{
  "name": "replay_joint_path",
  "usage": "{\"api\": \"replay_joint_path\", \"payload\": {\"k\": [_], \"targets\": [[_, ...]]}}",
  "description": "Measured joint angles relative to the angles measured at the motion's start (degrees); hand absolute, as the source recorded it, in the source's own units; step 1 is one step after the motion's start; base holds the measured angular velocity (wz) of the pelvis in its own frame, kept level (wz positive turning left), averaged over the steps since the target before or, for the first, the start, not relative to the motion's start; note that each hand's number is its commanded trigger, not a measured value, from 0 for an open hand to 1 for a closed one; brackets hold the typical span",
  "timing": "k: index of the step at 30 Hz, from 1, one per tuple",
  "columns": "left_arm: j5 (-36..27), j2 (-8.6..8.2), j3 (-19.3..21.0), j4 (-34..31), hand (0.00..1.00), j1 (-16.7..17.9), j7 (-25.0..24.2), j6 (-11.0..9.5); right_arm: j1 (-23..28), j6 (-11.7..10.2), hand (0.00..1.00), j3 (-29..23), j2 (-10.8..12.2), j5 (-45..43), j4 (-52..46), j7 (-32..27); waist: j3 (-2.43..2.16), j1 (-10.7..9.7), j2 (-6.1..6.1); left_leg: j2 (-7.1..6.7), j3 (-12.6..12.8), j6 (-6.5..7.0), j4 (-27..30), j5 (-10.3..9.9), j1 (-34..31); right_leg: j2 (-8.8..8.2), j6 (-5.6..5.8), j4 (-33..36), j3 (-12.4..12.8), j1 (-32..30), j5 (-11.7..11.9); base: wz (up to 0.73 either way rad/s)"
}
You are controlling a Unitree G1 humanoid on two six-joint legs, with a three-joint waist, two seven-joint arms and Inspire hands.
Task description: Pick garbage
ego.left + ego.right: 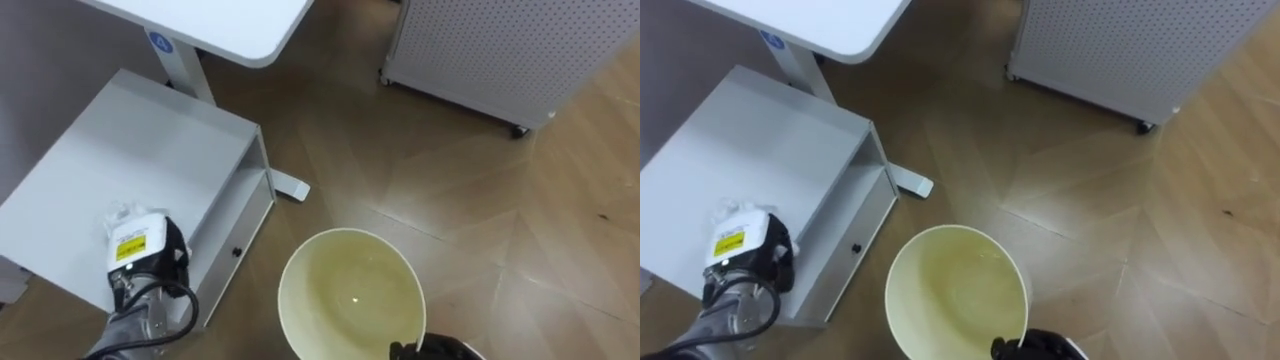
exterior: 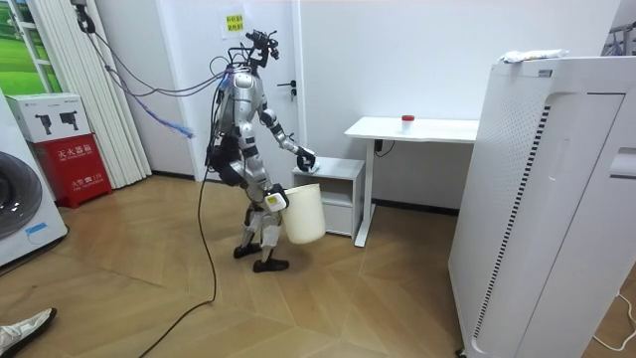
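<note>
A crumpled white scrap (image 1: pixel 122 213) lies on the cabinet (image 1: pixel 130 140), just past the lowered left hand (image 1: pixel 140 248), whose fingers are hidden. The right hand (image 1: pixel 432 350) grips the bin (image 1: pixel 350 285) at its rim.

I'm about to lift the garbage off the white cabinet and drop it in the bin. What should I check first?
1. Left hand over the crumpled white scrap on the cabinet top: ok.
2. Hold on the scrap secured: cannot tell, the back of the hand covers it.
3. Right hand gripping the cream bin by its rim: ok.
4. Bin mouth facing up, nothing inside: ok.
5. Bin beneath the scrap: not ok, it hangs off the cabinet's front corner, to the robot's right of the left hand.
6. Desk above the lift path: ok, it lies farther back.
</note>
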Motion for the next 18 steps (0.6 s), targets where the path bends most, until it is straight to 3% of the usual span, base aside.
{"api": "replay_joint_path", "payload": {"k": [2,5,7,12,14,17,18], "targets": [[-0.59,-1.47,0.51,-1.37,1.00,0.23,-0.05,-1.55,-0.32,-0.16,1.00,0.00,0.09,-1.56,0.32,0.00,-0.07,0.03,-0.18,-0.72,-0.08,0.14,-1.15,0.49,0.60,-0.60,0.25,-0.40,-0.02,0.40,-0.02,0.11],[-4.65,-3.37,0.43,-6.30,1.00,2.46,-0.79,-4.56,-0.37,-0.19,1.00,0.01,0.27,-2.15,0.38,0.29,-0.08,1.04,-0.14,-0.70,0.18,0.16,-2.55,0.82,1.64,-0.29,0.59,-2.20,-0.04,1.55,0.47,-0.04],[-6.42,-4.57,-0.46,-9.95,1.00,6.16,-1.79,-6.75,-0.13,-0.09,1.00,0.26,0.51,-2.72,0.61,0.43,-0.11,1.59,-0.15,-0.62,1.05,0.32,-4.14,1.13,3.45,-0.15,0.85,-3.54,0.17,3.13,0.70,-0.06],[-7.81,-6.95,-2.73,-12.42,1.00,10.67,-5.03,-8.30,-0.33,-1.42,1.00,0.37,1.63,-4.76,2.39,1.26,-0.27,3.10,-0.30,-1.46,1.65,0.62,-6.59,1.91,5.25,-0.78,1.31,-4.81,0.26,4.36,0.96,0.02],[-10.27,-7.63,-4.12,-15.30,1.00,12.61,-6.78,-8.70,-0.36,-1.57,1.00,0.43,1.82,-5.43,2.39,2.00,-0.55,3.26,-0.33,-1.86,1.78,0.80,-7.29,2.37,5.30,-1.16,1.51,-4.97,0.29,4.34,1.00,0.08],[-12.57,-8.82,-6.31,-18.55,1.00,14.31,-10.79,-10.08,-0.19,-1.69,1.00,0.44,1.95,-7.19,4.13,2.67,-1.99,4.64,-0.45,-2.08,1.84,1.01,-8.31,2.84,5.87,-1.24,1.84,-5.96,0.19,5.01,1.34,0.05],[-12.93,-8.92,-7.14,-18.96,1.00,14.76,-11.60,-10.25,-0.14,-1.65,1.00,0.48,2.06,-7.21,4.46,2.67,-2.28,4.63,-0.52,-2.34,1.84,1.00,-8.74,3.04,6.24,-1.41,1.87,-6.12,0.20,5.27,1.35,0.08]]}}
